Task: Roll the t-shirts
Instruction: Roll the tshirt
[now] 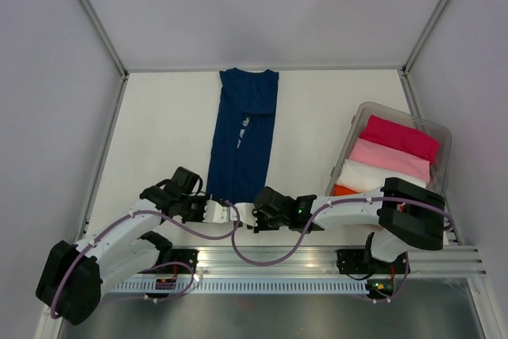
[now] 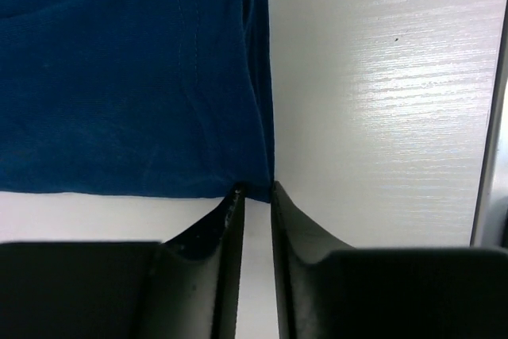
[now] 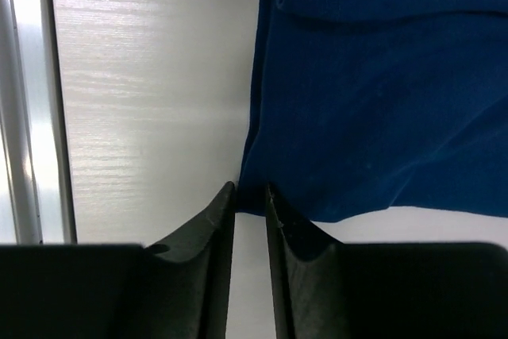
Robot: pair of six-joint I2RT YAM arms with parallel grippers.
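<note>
Navy cotton, folded into a long narrow strip, the navy tee (image 1: 244, 136) lies flat on the white table (image 1: 159, 132) about midway between its left and right sides. Its long axis runs far to near: the collar end points to the far edge and the hem end points back toward the arm bases, with the near end leaning slightly left. A small white print (image 1: 244, 129) shows on the upper face around mid-length.

The left gripper (image 2: 255, 188) reaches in from the left at the near end of the strip. Its jaws stand narrow with a slim gap, and the tips rest at a corner of the hem. No cloth is pinched between them yet.

The right gripper (image 3: 249, 188) comes in from the right to meet it, just beside the left one. Its jaws are also narrow and sit at a hem corner, and it holds nothing yet either.

Well apart, at the right side of the table, a clear plastic bin (image 1: 440, 129) holds four folded tees in a row. From far to near they are the magenta tee (image 1: 401, 136), pale pink tee (image 1: 389, 158), white tee (image 1: 373, 174) and orange-red tee (image 1: 345, 190).
</note>
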